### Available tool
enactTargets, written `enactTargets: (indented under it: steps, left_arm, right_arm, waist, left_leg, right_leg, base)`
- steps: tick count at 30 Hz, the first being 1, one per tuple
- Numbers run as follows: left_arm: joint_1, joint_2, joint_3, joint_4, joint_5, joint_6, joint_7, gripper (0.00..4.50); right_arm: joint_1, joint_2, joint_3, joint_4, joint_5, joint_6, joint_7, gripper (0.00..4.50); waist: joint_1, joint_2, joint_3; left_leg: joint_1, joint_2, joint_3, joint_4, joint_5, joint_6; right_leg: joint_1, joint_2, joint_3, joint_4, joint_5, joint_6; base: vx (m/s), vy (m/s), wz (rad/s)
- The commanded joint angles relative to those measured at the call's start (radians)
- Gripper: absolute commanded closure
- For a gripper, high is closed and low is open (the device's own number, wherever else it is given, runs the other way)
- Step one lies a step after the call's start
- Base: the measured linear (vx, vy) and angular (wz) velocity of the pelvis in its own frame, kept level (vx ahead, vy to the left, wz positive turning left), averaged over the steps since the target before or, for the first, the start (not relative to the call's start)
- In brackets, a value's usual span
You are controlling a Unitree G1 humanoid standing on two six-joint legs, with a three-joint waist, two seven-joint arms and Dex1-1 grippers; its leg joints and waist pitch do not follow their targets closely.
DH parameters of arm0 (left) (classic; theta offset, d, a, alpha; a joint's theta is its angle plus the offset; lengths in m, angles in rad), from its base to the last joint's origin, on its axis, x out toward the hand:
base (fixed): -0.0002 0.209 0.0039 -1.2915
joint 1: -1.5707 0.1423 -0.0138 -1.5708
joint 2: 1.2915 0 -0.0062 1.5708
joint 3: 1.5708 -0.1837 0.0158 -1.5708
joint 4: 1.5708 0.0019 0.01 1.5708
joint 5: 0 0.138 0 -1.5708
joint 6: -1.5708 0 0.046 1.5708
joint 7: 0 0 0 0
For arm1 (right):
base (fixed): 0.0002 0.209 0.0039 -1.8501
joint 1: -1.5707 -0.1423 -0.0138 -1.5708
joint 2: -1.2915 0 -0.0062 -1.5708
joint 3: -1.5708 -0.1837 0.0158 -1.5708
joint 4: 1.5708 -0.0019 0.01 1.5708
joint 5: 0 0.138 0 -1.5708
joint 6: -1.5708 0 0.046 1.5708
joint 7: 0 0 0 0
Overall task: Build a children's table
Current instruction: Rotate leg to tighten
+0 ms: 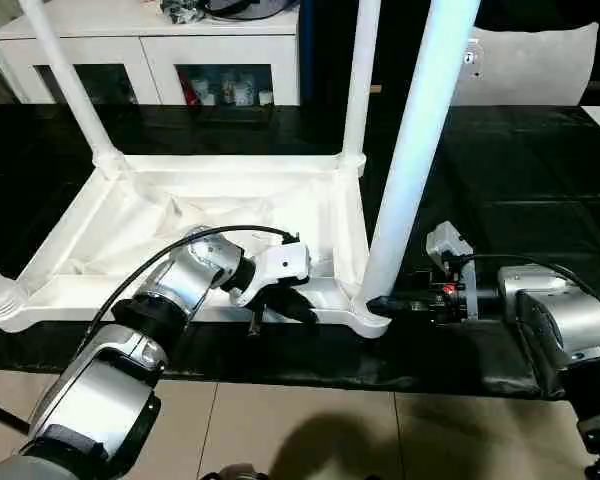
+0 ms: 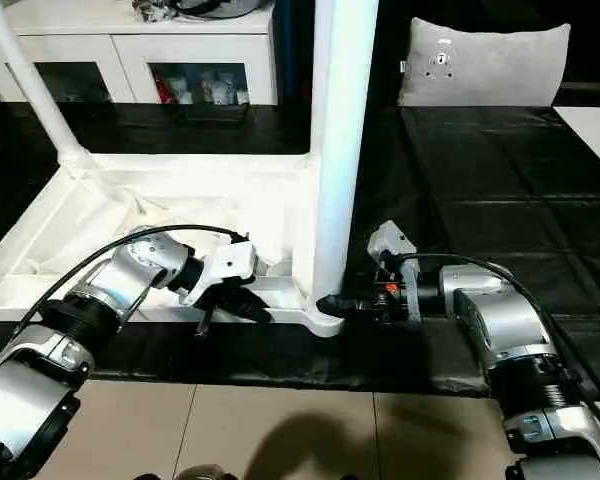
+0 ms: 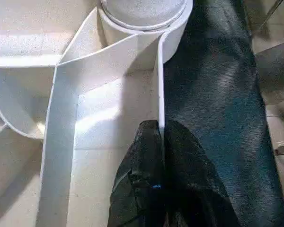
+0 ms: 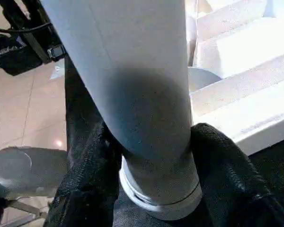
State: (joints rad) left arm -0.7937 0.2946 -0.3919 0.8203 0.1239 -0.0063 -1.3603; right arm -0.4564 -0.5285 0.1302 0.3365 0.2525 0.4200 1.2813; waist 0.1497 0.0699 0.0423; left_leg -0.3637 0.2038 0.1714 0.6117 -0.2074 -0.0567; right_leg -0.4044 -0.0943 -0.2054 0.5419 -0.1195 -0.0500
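My right fingers [image 4: 154,156] straddle the upright leg [image 1: 415,160] in the top's [image 1: 180,215] near right socket, on the worktop [image 1: 520,170], while my left fingers [image 3: 163,151] pinch the near rim.

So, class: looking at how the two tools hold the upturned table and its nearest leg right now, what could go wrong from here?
1. The right tool grips the near leg only at its base, by the socket; the long leg above could lever sideways and perhaps sit crooked.
2. The left tool pinches just the thin front rim of the table top; it might slip off, letting the top slide on the black cover.
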Motion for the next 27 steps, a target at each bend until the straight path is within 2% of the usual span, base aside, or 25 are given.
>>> enactTargets:
  steps: [1,4,6,7,8,9,10,11,13,14,15,16,17,20,21,22,26,27]
  left_arm:
    - [0.0,-0.02,-0.005,-0.019,0.005,0.052,0.028,4.5]
    - [-0.018,-0.055,0.026,0.004,0.007,0.126,0.132,4.5]
    - [-0.038,-0.089,0.059,0.031,-0.001,0.175,0.224,4.5]
    - [-0.046,-0.103,0.073,0.041,-0.005,0.196,0.262,4.5]
    - [-0.052,-0.113,0.081,0.047,-0.006,0.211,0.289,4.5]
    - [-0.064,-0.138,0.102,0.059,-0.013,0.242,0.355,4.5]
    - [-0.071,-0.153,0.115,0.065,-0.017,0.261,0.394,4.5]
    - [-0.078,-0.168,0.129,0.071,-0.02,0.272,0.44,4.5]
    - [-0.085,-0.191,0.144,0.075,-0.023,0.286,0.497,4.5]
    - [-0.086,-0.197,0.145,0.074,-0.023,0.288,0.506,4.5]
    - [-0.086,-0.206,0.149,0.071,-0.019,0.289,0.521,4.5]
    - [-0.085,-0.208,0.15,0.07,-0.018,0.289,0.524,4.5]
    - [-0.084,-0.208,0.145,0.068,-0.013,0.283,0.518,4.5]
    - [-0.075,-0.195,0.13,0.065,0.004,0.255,0.499,4.5]
    - [-0.07,-0.189,0.125,0.063,0.009,0.249,0.492,4.5]
    - [-0.068,-0.183,0.12,0.062,0.013,0.245,0.486,4.5]
    - [-0.059,-0.15,0.094,0.062,0.022,0.195,0.436,4.5]
    - [-0.059,-0.144,0.091,0.062,0.023,0.186,0.427,4.5]
  right_arm:
    - [0.013,0.037,0.0,-0.046,0.041,0.024,-0.02,2.46]
    - [0.0,0.105,-0.017,-0.027,0.0,0.048,-0.185,2.53]
    - [-0.03,0.162,-0.045,0.013,-0.029,0.095,-0.33,2.54]
    - [-0.049,0.192,-0.068,0.032,-0.028,0.121,-0.394,2.55]
    - [-0.063,0.214,-0.086,0.045,-0.025,0.14,-0.439,2.56]
    - [-0.087,0.246,-0.098,0.073,-0.054,0.15,-0.535,2.56]
    - [-0.1,0.261,-0.099,0.089,-0.078,0.151,-0.59,2.58]
    - [-0.109,0.275,-0.097,0.105,-0.1,0.154,-0.636,2.58]
    - [-0.112,0.297,-0.079,0.121,-0.13,0.137,-0.682,2.58]
    - [-0.111,0.302,-0.073,0.125,-0.136,0.131,-0.691,2.58]
    - [-0.105,0.312,-0.071,0.124,-0.139,0.123,-0.695,2.58]
    - [-0.104,0.315,-0.071,0.124,-0.139,0.122,-0.696,2.25]
    - [-0.094,0.314,-0.061,0.112,-0.141,0.096,-0.676,2.05]
    - [-0.079,0.307,-0.064,0.09,-0.126,0.084,-0.646,1.74]
    - [-0.073,0.304,-0.068,0.082,-0.121,0.081,-0.64,1.74]
    - [-0.069,0.298,-0.071,0.075,-0.119,0.076,-0.637,1.6]
    - [-0.045,0.258,-0.098,0.051,-0.11,0.038,-0.613,1.41]
    - [-0.04,0.251,-0.104,0.046,-0.109,0.03,-0.61,1.15]
  waist:
    - [-0.003,-0.022,-0.082]
    - [-0.012,-0.021,-0.077]
    - [-0.023,-0.023,-0.07]
    - [-0.032,-0.019,-0.069]
    - [-0.047,-0.021,-0.068]
    - [-0.052,-0.017,-0.069]
    - [-0.067,-0.016,-0.069]
    - [-0.079,-0.014,-0.07]
    - [-0.094,-0.012,-0.071]
    - [-0.103,-0.013,-0.07]
    - [-0.104,-0.014,-0.07]
    - [-0.109,-0.017,-0.07]
    - [-0.11,-0.018,-0.071]
    - [-0.106,-0.019,-0.073]
    - [-0.104,-0.01,-0.073]
    - [-0.105,-0.015,-0.075]
    - [-0.097,-0.015,-0.077]
    - [-0.093,-0.014,-0.079]
  left_leg:
    - [0.009,0.038,-0.01,-0.061,-0.1,0.087]
    - [0.011,0.036,-0.01,-0.063,-0.117,0.069]
    - [0.019,0.023,-0.007,-0.062,-0.154,0.045]
    - [0.022,0.015,-0.005,-0.058,-0.175,0.038]
    - [0.019,0.013,-0.008,-0.057,-0.189,0.036]
    - [0.022,0.014,-0.009,-0.056,-0.197,0.037]
    - [0.016,0.018,-0.013,-0.057,-0.203,0.038]
    - [0.017,0.024,-0.017,-0.058,-0.215,0.036]
    - [0.021,0.024,-0.018,-0.059,-0.228,0.047]
    - [0.018,0.023,-0.018,-0.06,-0.234,0.056]
    - [0.019,0.022,-0.018,-0.06,-0.235,0.058]
    - [0.022,0.017,-0.016,-0.059,-0.23,0.062]
    - [0.017,0.012,-0.015,-0.06,-0.218,0.067]
    - [0.014,0.014,-0.015,-0.062,-0.187,0.081]
    - [0.014,0.015,-0.017,-0.063,-0.181,0.081]
    - [0.011,0.017,-0.018,-0.065,-0.17,0.084]
    - [0.01,0.022,-0.017,-0.067,-0.151,0.091]
    - [0.01,0.023,-0.018,-0.067,-0.145,0.091]
  right_leg:
    - [0.067,-0.075,0.065,-0.063,-0.39,-0.02]
    - [0.063,-0.074,0.061,-0.072,-0.426,-0.012]
    - [0.061,-0.07,0.048,-0.09,-0.507,0.018]
    - [0.06,-0.066,0.038,-0.1,-0.546,0.04]
    - [0.064,-0.062,0.027,-0.109,-0.564,0.065]
    - [0.065,-0.062,0.022,-0.113,-0.57,0.075]
    - [0.069,-0.061,0.02,-0.114,-0.555,0.087]
    - [0.07,-0.062,0.02,-0.115,-0.546,0.091]
    - [0.071,-0.064,0.02,-0.117,-0.53,0.087]
    - [0.074,-0.065,0.02,-0.118,-0.524,0.081]
    - [0.073,-0.065,0.022,-0.119,-0.522,0.08]
    - [0.07,-0.067,0.026,-0.118,-0.521,0.071]
    - [0.074,-0.068,0.028,-0.114,-0.515,0.067]
    - [0.076,-0.068,0.035,-0.106,-0.486,0.048]
    - [0.076,-0.069,0.037,-0.103,-0.477,0.042]
    - [0.078,-0.068,0.04,-0.1,-0.457,0.035]
    - [0.081,-0.071,0.046,-0.091,-0.422,0.016]
    - [0.082,-0.072,0.048,-0.087,-0.409,0.01]
  base:
    - [0.0,0.0,0.0]
    - [0.0,0.0,0.0]
    - [0.0,0.0,0.0]
    - [0.0,0.0,0.0]
    - [0.0,0.0,0.0]
    - [0.0,0.0,0.0]
    - [0.0,0.0,0.0]
    - [0.0,0.0,0.0]
    - [0.0,0.0,0.0]
    - [0.0,0.0,0.0]
    - [0.0,0.0,0.0]
    - [0.0,0.0,0.0]
    - [0.0,0.0,0.0]
    - [0.0,0.0,0.0]
    - [0.0,0.0,0.0]
    - [0.0,0.0,0.0]
    - [0.0,0.0,0.0]
    - [0.0,0.0,0.0]
